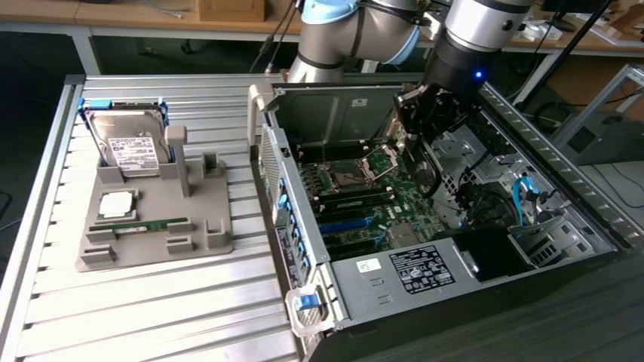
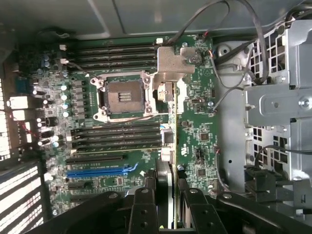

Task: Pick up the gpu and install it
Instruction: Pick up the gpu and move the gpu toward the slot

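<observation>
— Between the jaws of the black two-fingered gripper [image 2: 166, 184], what is there?
— They clamp the thin flat black gpu card [image 2: 168, 170] with its silvery metal edge, held edge-on.
— And beyond it?
— The green motherboard [image 2: 195, 131] inside the open grey metal computer case [image 1: 348, 113]. The card hangs over it beside the square processor socket [image 2: 119, 95], contact unclear.

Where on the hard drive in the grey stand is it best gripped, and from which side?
Pinch its flat faces near the top edge, from above: the hard drive stands on end in the grey stand, lower end seated.
</observation>
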You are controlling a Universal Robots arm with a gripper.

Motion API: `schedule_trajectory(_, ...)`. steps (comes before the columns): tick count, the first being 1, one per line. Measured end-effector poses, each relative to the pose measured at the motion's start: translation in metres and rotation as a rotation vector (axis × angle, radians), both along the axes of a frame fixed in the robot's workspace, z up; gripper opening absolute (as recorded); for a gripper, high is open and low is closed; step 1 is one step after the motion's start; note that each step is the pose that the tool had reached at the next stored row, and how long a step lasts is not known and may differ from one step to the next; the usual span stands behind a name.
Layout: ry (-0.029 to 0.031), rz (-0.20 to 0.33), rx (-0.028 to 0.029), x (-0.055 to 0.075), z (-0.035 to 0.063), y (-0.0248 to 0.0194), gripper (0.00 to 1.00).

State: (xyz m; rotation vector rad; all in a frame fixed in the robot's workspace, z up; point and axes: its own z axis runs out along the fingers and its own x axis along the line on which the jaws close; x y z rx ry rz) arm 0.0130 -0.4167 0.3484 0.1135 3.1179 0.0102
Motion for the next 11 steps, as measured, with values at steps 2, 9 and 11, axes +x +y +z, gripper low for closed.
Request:
schedule_trajectory(2, 0.0000, 0.000, 0.0001, 0.0016, -0.0007, 0.0000, 0.27)
schedule_trajectory(9, -0.0001, 0.000, 0.0001, 0.0017, -0.0008, 0.0000, 0.27)
schedule_trajectory(11, -0.0001, 0.000, 0.0001, 0.0018, -0.0008, 0.0000, 0.27)
